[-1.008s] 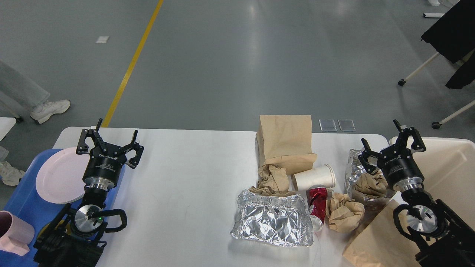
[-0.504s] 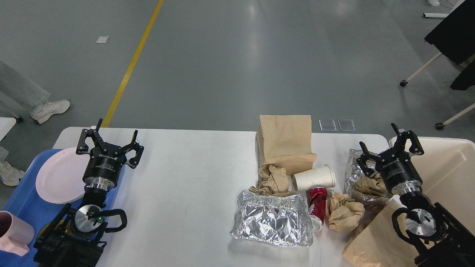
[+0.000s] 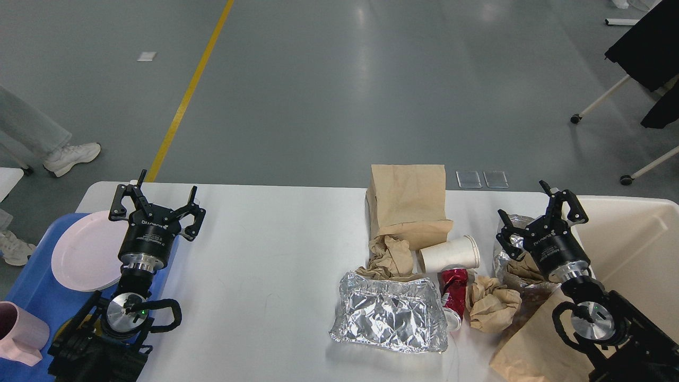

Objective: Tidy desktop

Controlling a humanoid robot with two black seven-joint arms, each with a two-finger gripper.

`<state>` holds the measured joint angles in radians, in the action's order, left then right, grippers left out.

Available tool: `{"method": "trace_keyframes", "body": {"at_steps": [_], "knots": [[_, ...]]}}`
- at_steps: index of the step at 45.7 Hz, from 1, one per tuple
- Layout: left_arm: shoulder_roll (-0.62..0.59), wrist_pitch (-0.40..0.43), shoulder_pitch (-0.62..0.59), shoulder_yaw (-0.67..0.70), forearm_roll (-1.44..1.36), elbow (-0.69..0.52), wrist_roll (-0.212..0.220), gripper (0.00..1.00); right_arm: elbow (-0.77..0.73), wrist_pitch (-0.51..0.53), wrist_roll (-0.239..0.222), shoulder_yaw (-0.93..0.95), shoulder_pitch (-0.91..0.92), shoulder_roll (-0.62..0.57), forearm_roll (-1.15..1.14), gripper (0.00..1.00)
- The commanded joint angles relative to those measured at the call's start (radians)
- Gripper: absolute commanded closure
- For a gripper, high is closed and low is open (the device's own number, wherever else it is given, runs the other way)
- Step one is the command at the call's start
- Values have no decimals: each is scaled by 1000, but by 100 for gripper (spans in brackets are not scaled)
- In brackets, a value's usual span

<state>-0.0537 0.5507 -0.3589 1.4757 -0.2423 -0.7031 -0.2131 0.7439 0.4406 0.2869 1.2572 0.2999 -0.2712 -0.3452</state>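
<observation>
The white worktop (image 3: 265,249) fills the middle of the view, and the rubbish sits in a heap at 4 o'clock. The right gripper (image 3: 541,220) is wide open and holds nothing. It hangs over a crumpled foil wrap (image 3: 504,254). The left gripper (image 3: 156,204) is open and empty too, at 9 o'clock.

The red can (image 3: 452,297) and the paper cup (image 3: 450,253) lie on their sides. A bump could make them roll off. The foil could squash and slip.

The cream bin (image 3: 636,244) at 3 o'clock looks empty. The blue tray (image 3: 32,297) holds a pink plate (image 3: 85,254) and a pink cup (image 3: 18,331).
</observation>
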Motion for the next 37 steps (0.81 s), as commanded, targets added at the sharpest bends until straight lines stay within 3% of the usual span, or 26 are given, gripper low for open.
{"method": "trace_keyframes", "body": {"at_steps": [1, 11, 23, 29, 37], "knots": [[0, 0, 0, 0, 0, 1, 0, 4, 5, -3, 0, -1, -5, -10, 0, 0], [0, 0, 0, 0, 0, 1, 0, 4, 25, -19, 1, 13, 8, -26, 0, 0], [0, 0, 0, 0, 0, 1, 0, 4, 29, -123, 8, 62, 47, -40, 0, 0], [0, 0, 0, 0, 0, 1, 0, 3, 72, -118, 8, -77, 45, -271, 3, 0], [0, 0, 0, 0, 0, 1, 0, 4, 72, -63, 8, -500, 227, -460, 3, 0]]}}
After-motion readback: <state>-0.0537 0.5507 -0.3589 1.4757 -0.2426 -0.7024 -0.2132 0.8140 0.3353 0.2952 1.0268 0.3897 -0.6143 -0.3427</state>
